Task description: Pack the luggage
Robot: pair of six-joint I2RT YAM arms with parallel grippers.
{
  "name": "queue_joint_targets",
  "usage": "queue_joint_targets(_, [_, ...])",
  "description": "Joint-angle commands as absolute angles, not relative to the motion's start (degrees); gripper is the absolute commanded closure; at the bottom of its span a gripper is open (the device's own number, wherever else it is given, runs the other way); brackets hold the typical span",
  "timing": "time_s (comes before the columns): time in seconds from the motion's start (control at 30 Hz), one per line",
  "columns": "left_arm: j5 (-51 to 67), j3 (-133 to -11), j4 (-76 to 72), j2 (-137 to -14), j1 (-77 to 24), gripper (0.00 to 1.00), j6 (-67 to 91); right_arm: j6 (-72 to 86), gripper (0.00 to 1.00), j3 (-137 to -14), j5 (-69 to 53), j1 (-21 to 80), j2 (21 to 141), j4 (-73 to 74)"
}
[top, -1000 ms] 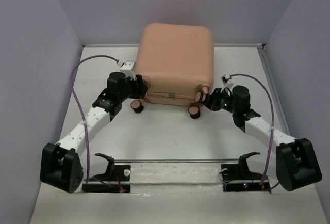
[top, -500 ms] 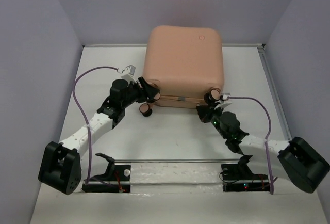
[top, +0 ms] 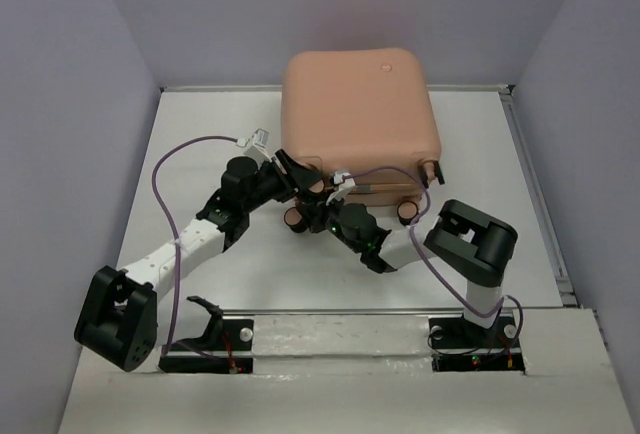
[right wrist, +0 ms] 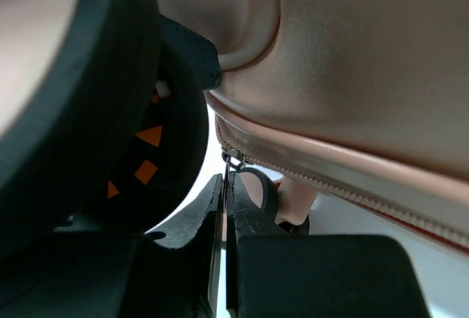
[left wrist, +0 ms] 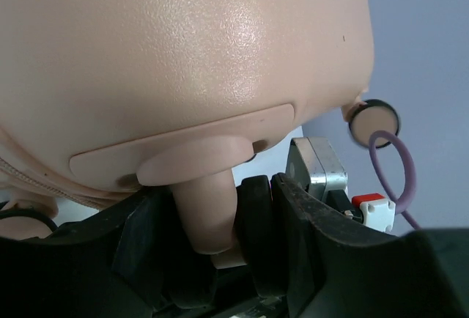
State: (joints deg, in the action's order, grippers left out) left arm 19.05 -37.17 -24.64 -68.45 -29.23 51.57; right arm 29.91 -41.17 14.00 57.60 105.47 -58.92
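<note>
1. The peach-pink luggage (top: 360, 114) sits closed at the back centre of the white table (top: 200, 144), its wheeled edge facing the two arm bases
2. The left gripper (top: 300, 184) is at the near-left corner of the case; the left wrist view shows its black fingers (left wrist: 256, 212) pressed against either side of a peach caster stem (left wrist: 207, 212), clamping it
3. The right gripper (top: 318, 216) reaches across from the right to the same near edge, just beside the left one; its fingers (right wrist: 198, 219) are squeezed together, pinching a small metal zipper pull (right wrist: 233, 163) that hangs from the zip line (right wrist: 352, 186)
4. A caster wheel (top: 407, 211) stands out under the near-right corner
</note>
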Motion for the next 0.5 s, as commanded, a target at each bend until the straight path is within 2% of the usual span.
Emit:
queue_joint_targets(0.0, [37.2, -40.3, -43.3, -62.8, -34.1, 0.94, 53.4, 27.5, 0.93, -48.4, -14.5, 64.4, 107.8, -62.9])
queue_joint_targets(0.13, [37.4, -41.2, -43.7, -61.3, -32.8, 0.94, 55.0, 35.0, 0.93, -45.7, -23.5, 64.4, 110.2, -72.7])
queue_joint_targets(0.27, [36.7, -42.0, -48.1, -60.6, -32.7, 0.94, 59.5, 37.5, 0.93, -51.6, -25.1, 64.4, 114.2, -76.6])
queue_joint_targets(0.4, [32.8, -40.4, -49.6, -57.8, -33.6, 0.94, 63.8, 41.0, 0.93, -61.5, -11.6, 64.4, 119.1, -79.2])
queue_joint_targets(0.47, [30.4, -38.3, -49.7, -55.5, -34.6, 0.94, 65.0, 47.3, 0.93, -67.4, -1.1, 64.4, 121.5, -80.8])
